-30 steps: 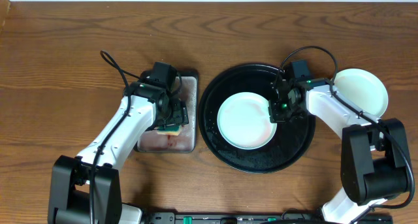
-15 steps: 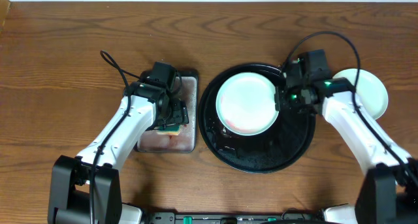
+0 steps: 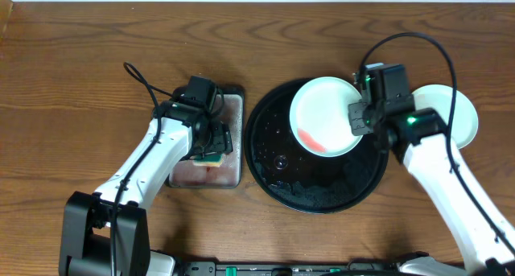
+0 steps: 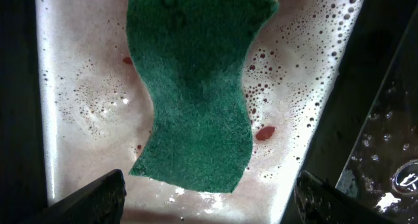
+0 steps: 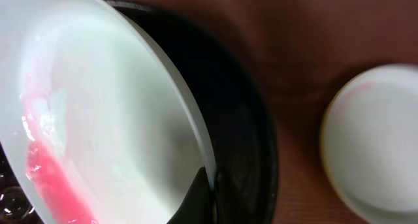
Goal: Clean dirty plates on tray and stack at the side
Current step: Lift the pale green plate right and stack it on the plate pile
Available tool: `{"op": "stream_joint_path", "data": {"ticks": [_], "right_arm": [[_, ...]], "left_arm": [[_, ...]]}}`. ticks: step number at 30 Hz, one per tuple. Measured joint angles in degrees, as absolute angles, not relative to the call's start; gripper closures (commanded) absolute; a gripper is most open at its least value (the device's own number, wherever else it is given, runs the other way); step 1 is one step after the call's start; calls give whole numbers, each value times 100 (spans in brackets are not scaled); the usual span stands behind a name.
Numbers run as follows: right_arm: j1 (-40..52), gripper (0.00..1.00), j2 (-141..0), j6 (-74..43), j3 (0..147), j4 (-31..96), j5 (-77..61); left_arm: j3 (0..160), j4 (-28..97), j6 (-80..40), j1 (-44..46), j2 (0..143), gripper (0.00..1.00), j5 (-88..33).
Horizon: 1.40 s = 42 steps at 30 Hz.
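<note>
Overhead view: the left gripper covers most of the sponge, leaving only a sliver at its near side. The right gripper hides the right rim of the held plate. The right arm overlaps the left part of the side plate and is cut off at the picture's near edge.

Left wrist view: the sponge's far end is cut off. Only the tips of the fingers show, at the near corners.

Right wrist view: blurred throughout. The left and near edges cut off the held plate, and the right edge cuts off the side plate. Two dark fingertips show at the held plate's rim.
</note>
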<state>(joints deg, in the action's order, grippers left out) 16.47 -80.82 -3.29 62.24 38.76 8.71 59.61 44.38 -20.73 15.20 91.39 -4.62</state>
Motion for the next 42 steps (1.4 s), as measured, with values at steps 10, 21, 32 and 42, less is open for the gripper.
{"op": "stream_joint_path", "data": {"ticks": [10, 21, 32, 42], "right_arm": [[3448, 99, -7797, 224, 6224, 3758, 3632], [5109, 99, -7797, 381, 6224, 3074, 6300], [5190, 99, -7797, 390, 6224, 2923, 7107], [4897, 99, -7800, 113, 6224, 2877, 6580]], "left_arm": [[5961, 4434, -2073, 1520, 9139, 17, -460], [5959, 4429, -2073, 1520, 9139, 17, -460], [5959, 4431, -2073, 1520, 9139, 17, -462], [5959, 4429, -2073, 1520, 9139, 17, -460]]}}
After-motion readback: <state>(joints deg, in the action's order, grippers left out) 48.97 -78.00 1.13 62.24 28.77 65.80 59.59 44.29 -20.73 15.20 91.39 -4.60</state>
